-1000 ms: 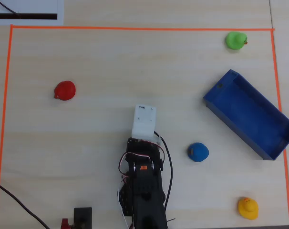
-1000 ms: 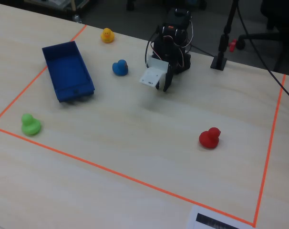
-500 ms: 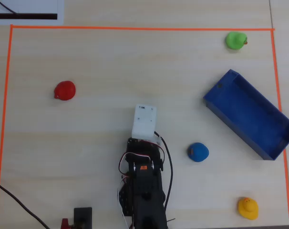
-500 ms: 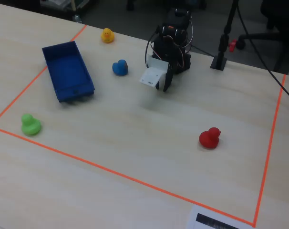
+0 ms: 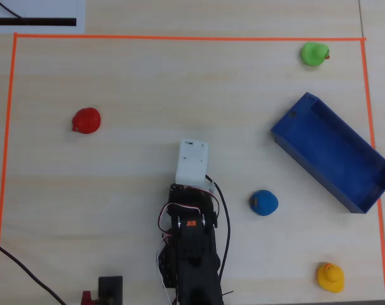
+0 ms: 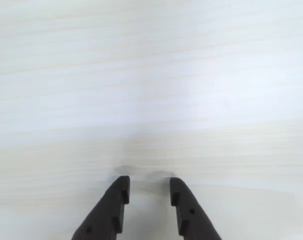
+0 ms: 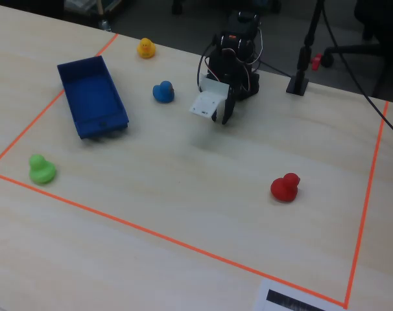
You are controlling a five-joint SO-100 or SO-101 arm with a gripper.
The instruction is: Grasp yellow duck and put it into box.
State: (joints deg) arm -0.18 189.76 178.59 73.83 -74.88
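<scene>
The yellow duck [image 5: 330, 277] [image 7: 145, 48] sits on the wooden table near a corner of the taped area, far from the arm. The dark-blue box [image 5: 332, 152] [image 7: 93, 97] lies slanted and empty between the yellow duck and a green duck. My gripper [image 6: 148, 185] [image 7: 224, 118] points down at bare table just in front of the arm's base. Its two dark fingers stand a little apart with nothing between them. In the overhead view the white wrist block [image 5: 192, 162] covers the fingertips. Neither duck nor box shows in the wrist view.
A blue toy [image 5: 263, 203] [image 7: 163, 92] lies between the arm and the box. The green duck [image 5: 314, 54] [image 7: 41, 169] and a red duck [image 5: 87, 120] [image 7: 285, 187] sit farther off. Orange tape [image 5: 180, 37] frames the work area. A black stand [image 7: 300, 83] is beside the base.
</scene>
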